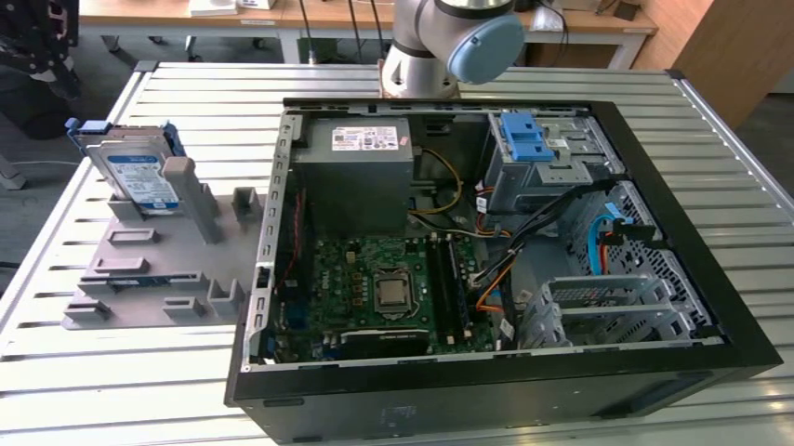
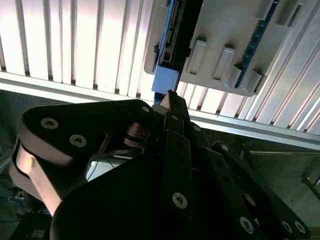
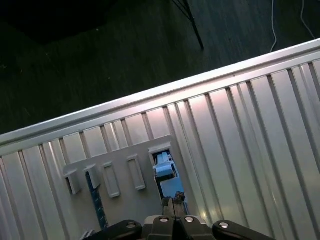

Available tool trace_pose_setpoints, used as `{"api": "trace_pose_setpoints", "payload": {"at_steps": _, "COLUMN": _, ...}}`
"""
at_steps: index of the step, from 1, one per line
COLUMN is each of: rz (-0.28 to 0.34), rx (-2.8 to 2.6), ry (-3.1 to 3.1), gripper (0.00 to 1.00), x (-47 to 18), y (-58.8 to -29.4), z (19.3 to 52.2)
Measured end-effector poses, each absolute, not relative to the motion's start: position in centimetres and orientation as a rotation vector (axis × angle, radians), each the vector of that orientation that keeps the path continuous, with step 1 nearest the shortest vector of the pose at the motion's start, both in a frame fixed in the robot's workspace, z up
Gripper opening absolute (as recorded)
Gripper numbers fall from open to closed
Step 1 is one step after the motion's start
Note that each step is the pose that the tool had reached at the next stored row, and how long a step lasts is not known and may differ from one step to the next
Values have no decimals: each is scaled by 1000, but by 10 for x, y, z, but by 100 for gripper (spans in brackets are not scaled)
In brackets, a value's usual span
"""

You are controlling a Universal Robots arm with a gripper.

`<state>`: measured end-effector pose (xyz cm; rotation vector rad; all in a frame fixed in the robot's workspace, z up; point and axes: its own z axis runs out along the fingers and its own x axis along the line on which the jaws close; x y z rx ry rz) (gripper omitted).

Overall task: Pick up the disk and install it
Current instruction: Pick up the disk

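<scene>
The disk (image 1: pixel 134 175) stands on edge in a slot of the grey holder (image 1: pixel 149 269), at the exterior view's left, silver with a blue-and-white label and a blue frame. In the first wrist view I look down on the disk (image 3: pixel 163 167) in the holder (image 3: pixel 130 200); my gripper (image 3: pixel 172 202) hangs above it, fingertips pressed together and holding nothing. The second wrist view has the gripper (image 2: pixel 170 96) shut, its tip pointing at the blue edge of the disk (image 2: pixel 170 45) and apart from it.
An open computer case (image 1: pixel 694 279) lies on the slatted metal table (image 1: pixel 186 93), with a grey drive cage and blue latch (image 1: pixel 534 139) and a power supply (image 1: pixel 360 177) inside. The arm's base (image 1: pixel 441 46) stands behind it. The table's edge (image 3: pixel 165 92) runs close to the holder.
</scene>
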<state>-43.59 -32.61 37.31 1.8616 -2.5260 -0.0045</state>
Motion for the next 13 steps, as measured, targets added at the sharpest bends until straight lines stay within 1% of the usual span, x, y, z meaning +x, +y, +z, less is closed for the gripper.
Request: {"api": "trace_pose_setpoints", "payload": {"at_steps": 13, "rz": -4, "rx": 2207, "ry": -2230, "gripper": 11, "x": -436, "y": -326, "z": 373}}
